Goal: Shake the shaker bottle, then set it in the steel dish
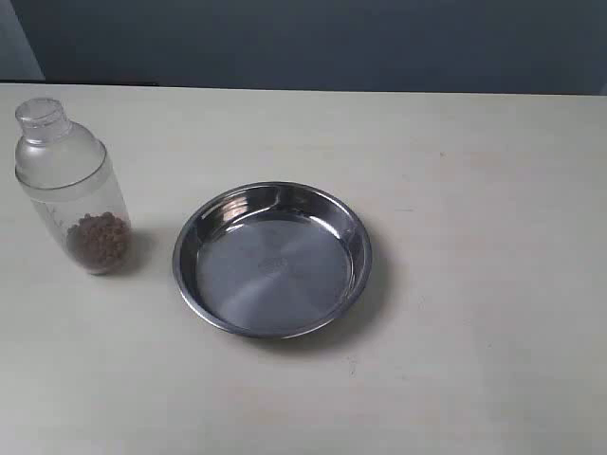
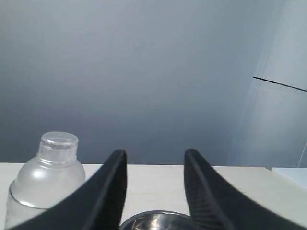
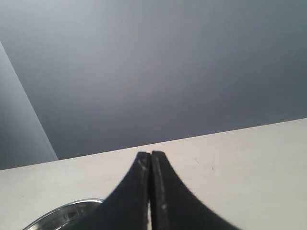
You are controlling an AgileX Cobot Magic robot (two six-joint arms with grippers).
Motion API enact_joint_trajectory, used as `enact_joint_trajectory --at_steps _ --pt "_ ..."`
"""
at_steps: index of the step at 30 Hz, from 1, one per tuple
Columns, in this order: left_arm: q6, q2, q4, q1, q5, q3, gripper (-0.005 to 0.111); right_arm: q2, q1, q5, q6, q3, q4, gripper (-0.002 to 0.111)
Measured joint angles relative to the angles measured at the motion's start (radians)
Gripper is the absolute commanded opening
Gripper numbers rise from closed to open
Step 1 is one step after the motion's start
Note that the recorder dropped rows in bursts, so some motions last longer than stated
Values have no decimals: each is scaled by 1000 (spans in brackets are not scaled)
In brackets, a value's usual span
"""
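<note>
The shaker bottle [image 1: 72, 191] stands upright on the table at the left, clear with a frosted dome, a round cap and brown pellets at its bottom. To its right lies the steel dish [image 1: 353, 226], shiny and with nothing in it. Neither arm shows in the exterior view. In the left wrist view my left gripper [image 2: 156, 155] is open with bare table between its fingers; the shaker bottle [image 2: 45, 177] stands off to one side of them and the dish rim [image 2: 153, 218] shows low between them. My right gripper [image 3: 150, 154] is shut on nothing, with the dish rim [image 3: 62, 213] beside it.
The table [image 1: 474, 171] is pale beige and runs back to a dark grey-blue wall [image 1: 313, 43]. Nothing else stands on it in these views.
</note>
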Motion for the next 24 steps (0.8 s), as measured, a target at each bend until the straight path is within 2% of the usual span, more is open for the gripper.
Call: enact_joint_trajectory --at_steps 3,5,12,13,17,24 --pt "0 0 -50 0 -3 0 40 0 0 0 0 0 0 -1" --pt "0 0 -57 0 -2 0 48 0 0 0 0 0 0 -1" --pt "95 0 -93 0 47 -16 101 0 0 0 0 0 0 -1" --pt "104 0 -107 0 65 -22 105 0 0 0 0 0 0 -1" --pt "116 0 -182 0 87 -33 106 0 0 0 0 0 0 -1" --pt "120 67 -225 0 45 -53 106 0 0 0 0 0 0 -1"
